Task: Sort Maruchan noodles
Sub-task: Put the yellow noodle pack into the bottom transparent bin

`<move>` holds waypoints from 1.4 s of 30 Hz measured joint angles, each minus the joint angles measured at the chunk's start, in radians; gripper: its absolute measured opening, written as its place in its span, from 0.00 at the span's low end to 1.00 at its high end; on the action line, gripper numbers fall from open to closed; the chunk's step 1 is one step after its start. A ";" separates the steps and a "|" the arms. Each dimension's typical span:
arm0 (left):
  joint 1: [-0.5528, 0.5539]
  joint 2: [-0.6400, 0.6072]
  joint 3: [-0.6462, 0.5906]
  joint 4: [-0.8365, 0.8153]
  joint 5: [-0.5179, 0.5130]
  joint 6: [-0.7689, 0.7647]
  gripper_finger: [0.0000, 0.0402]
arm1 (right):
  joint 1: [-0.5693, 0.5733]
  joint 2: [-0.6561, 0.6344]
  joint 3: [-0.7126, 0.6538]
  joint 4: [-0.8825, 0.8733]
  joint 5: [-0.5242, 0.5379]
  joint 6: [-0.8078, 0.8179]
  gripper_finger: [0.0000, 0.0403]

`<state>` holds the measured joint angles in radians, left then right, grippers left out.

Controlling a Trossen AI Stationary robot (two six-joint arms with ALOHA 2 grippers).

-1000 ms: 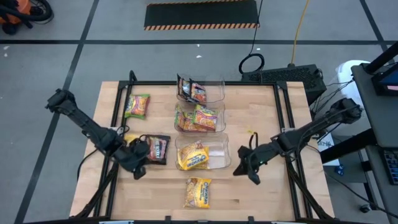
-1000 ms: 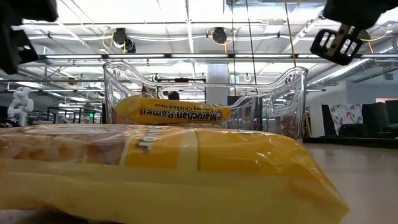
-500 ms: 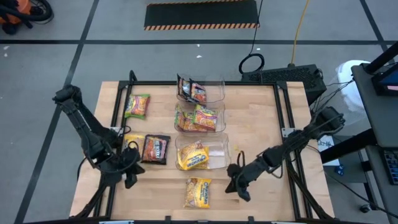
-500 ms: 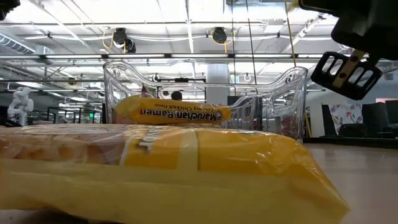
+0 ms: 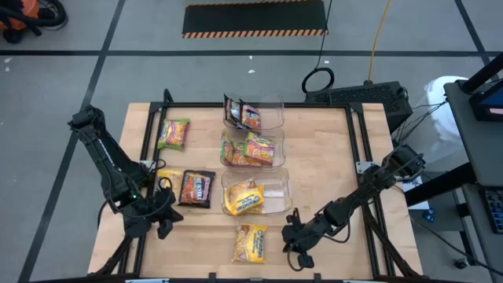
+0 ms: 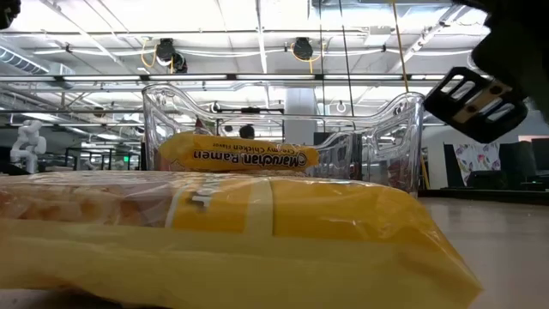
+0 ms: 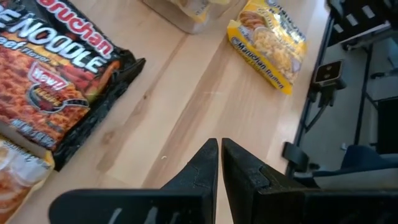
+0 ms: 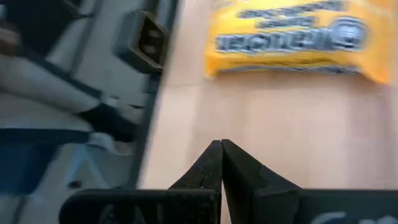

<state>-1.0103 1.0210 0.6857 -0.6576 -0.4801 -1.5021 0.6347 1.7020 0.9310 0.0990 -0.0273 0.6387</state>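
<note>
High view first: your right gripper (image 5: 297, 242) has swung down toward the near edge of the desk (image 5: 330, 157) in the last second, and it now sits just beside the loose yellow Maruchan packet (image 5: 251, 243) lying alone in front of the bins. Fingers together, nothing held; the right wrist view shows them meeting at the tips, with that yellow packet straight ahead of them across bare wood. That looks like a line-up for the next pick, so you'll need to open up before closing in.

Your left gripper (image 5: 161, 218) has pulled back off the dark brown packet (image 5: 197, 188) and hangs just short of it, fingers closed and empty. The packet lies flat just ahead of it, with a yellow packet (image 7: 15, 177) tucked against its edge.

Sorting is well along, by the look of it. The bin nearest your right gripper (image 5: 277, 195) holds a yellow packet, the middle bin (image 5: 277, 149) holds green-yellow ones, the far bin (image 5: 271, 115) dark ones. A green-yellow packet (image 5: 174, 134) waits well beyond the left gripper.
</note>
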 joint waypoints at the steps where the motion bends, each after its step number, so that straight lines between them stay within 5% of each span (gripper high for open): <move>1: 0.000 0.000 0.000 0.007 0.000 0.000 0.06 | 0.002 0.001 0.000 -0.010 0.024 -0.002 0.00; 12: 0.000 0.000 0.000 0.036 0.000 0.009 0.06 | 0.001 0.003 0.001 0.040 0.081 0.053 0.00; 17: 0.000 0.000 0.000 0.033 0.000 0.041 0.06 | -0.005 0.067 0.001 0.222 0.082 0.084 0.01; 28: 0.000 0.000 0.000 0.033 0.023 0.187 0.06 | -0.008 0.151 0.001 0.378 0.084 0.219 0.21; 34: 0.000 0.000 0.000 0.033 0.088 0.275 0.06 | -0.015 0.150 0.001 0.399 0.196 0.320 0.26; 42: -0.001 0.000 0.000 0.033 0.090 0.327 0.06 | -0.013 0.150 0.037 0.446 0.263 0.251 0.26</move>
<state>-1.0114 1.0210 0.6854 -0.6247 -0.3897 -1.1748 0.6212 1.8523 0.9682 0.5445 0.2356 0.8898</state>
